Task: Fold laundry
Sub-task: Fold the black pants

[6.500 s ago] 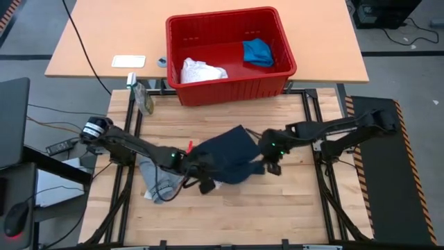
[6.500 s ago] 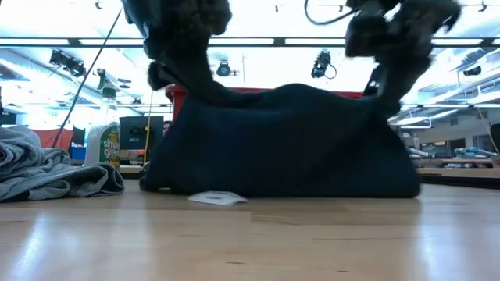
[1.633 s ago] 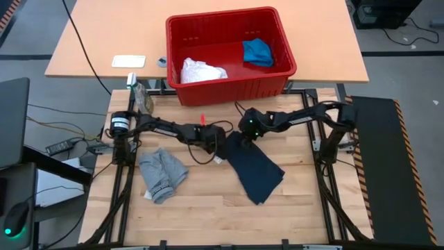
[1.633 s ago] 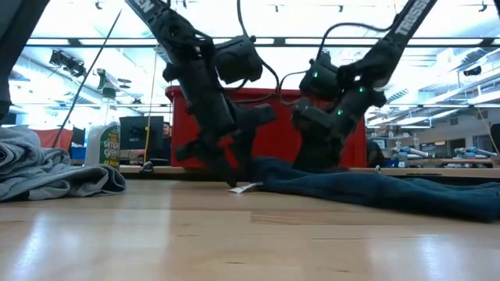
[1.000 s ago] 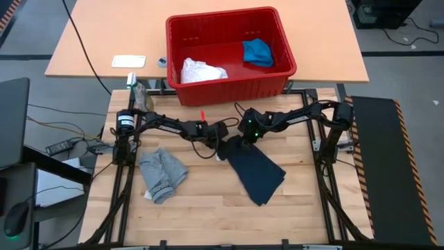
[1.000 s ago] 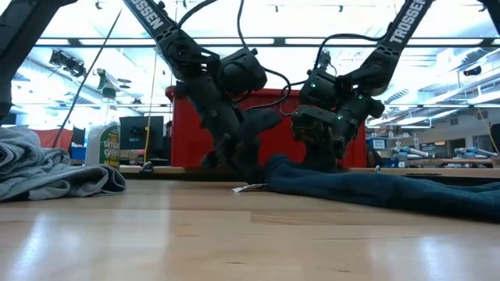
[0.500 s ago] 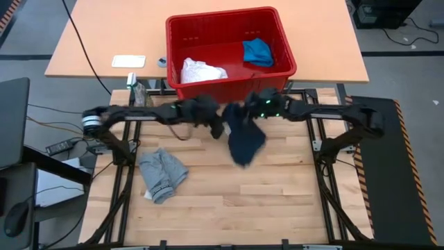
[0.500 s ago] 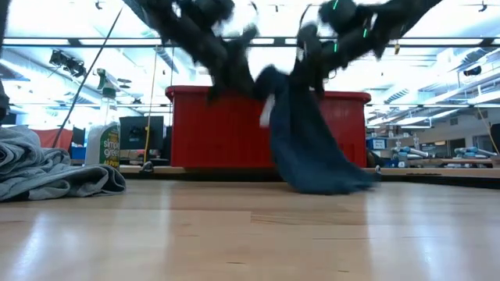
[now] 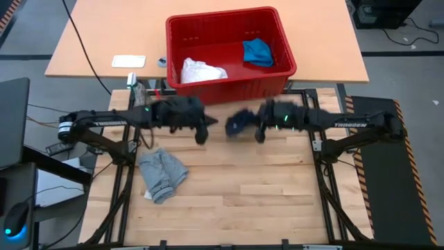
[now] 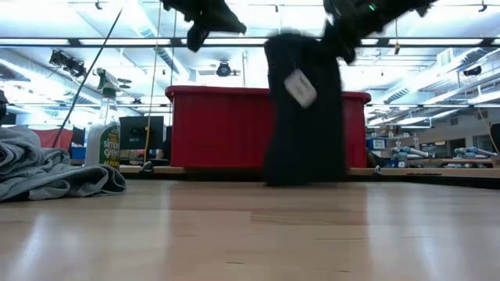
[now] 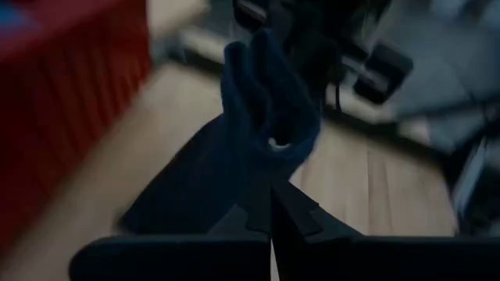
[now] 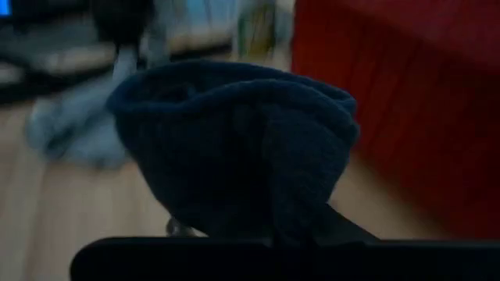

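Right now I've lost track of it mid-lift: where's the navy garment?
In the high view the navy garment hangs off the table from the right gripper, just in front of the red basket.

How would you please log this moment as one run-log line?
right hand: shut on navy garment, lifted | left hand: shut, empty, raised | grey T-shirt: crumpled on table

Two slim dark arms, the left arm [image 9: 118,119] ending in a silver-grey round joint cap, the right arm [image 9: 347,124] carrying white lettering along its link and a small green light near its wrist.
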